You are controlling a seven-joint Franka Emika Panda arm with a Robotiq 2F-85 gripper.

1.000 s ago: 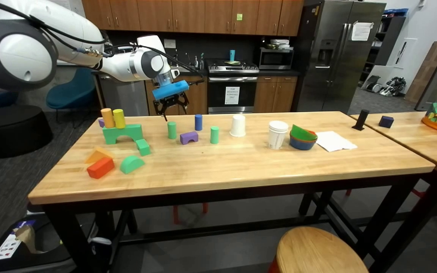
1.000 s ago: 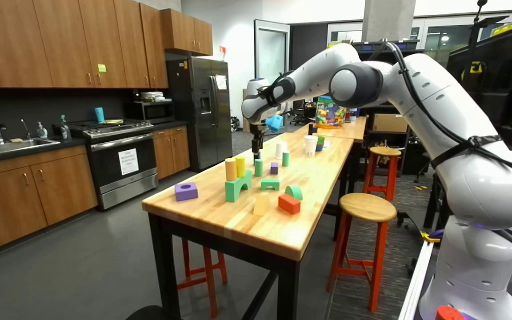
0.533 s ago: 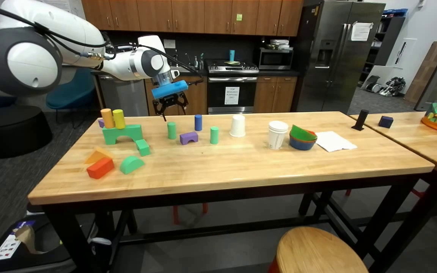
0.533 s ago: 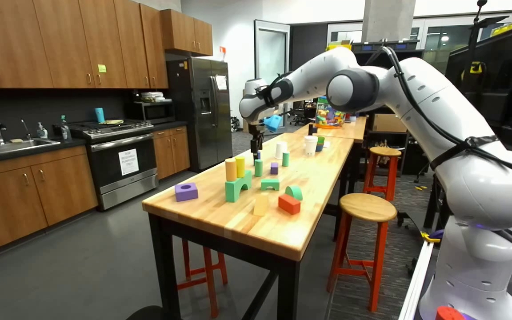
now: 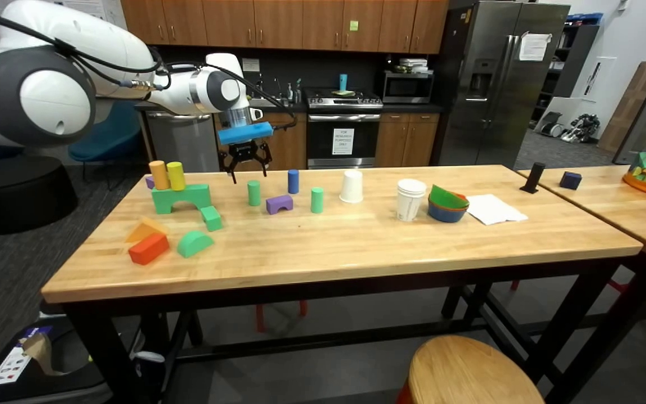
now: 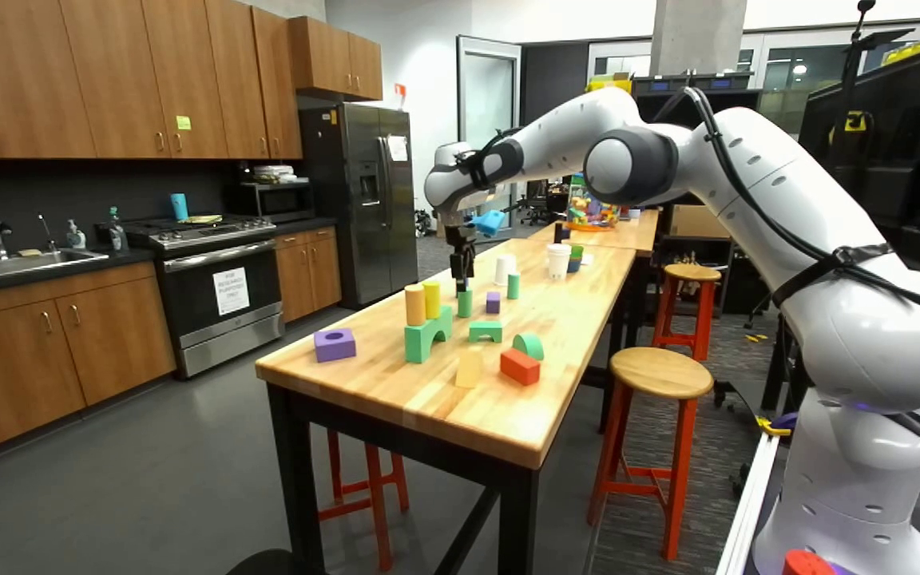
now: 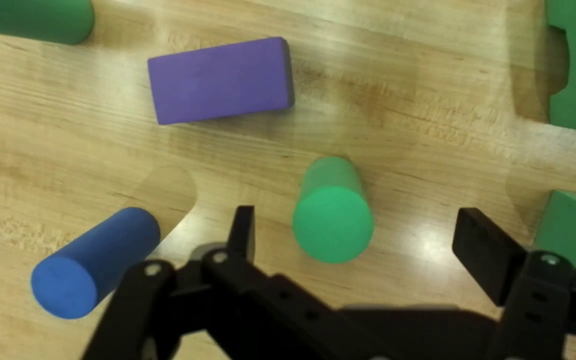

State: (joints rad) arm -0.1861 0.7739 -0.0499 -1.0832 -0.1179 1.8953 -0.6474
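My gripper [image 7: 354,225] is open and empty, pointing down. In the wrist view an upright green cylinder [image 7: 333,225] shows between its fingers, nearer the left one, apart from both. In an exterior view the gripper [image 5: 250,178] is above the table's back edge, just behind and above that green cylinder [image 5: 254,193]. A blue cylinder [image 5: 293,182] stands to the right, with a purple arch block [image 5: 279,201] in front. The wrist view also shows the blue cylinder [image 7: 113,250] and the purple block [image 7: 223,82]. A second green cylinder [image 5: 317,200] stands farther right.
A large green arch [image 5: 194,194] bears an orange cylinder [image 5: 158,175] and a yellow cylinder [image 5: 176,176]. A small green arch [image 6: 485,331], red block [image 6: 520,366] and green half-round [image 6: 529,345] lie nearby. White cups [image 5: 351,186] and nested bowls [image 5: 446,210] stand farther along.
The gripper has shifted slightly left in the exterior view with the table's long side and turned more upright, its fingertips a little lower. It stays open. The blocks have not moved.
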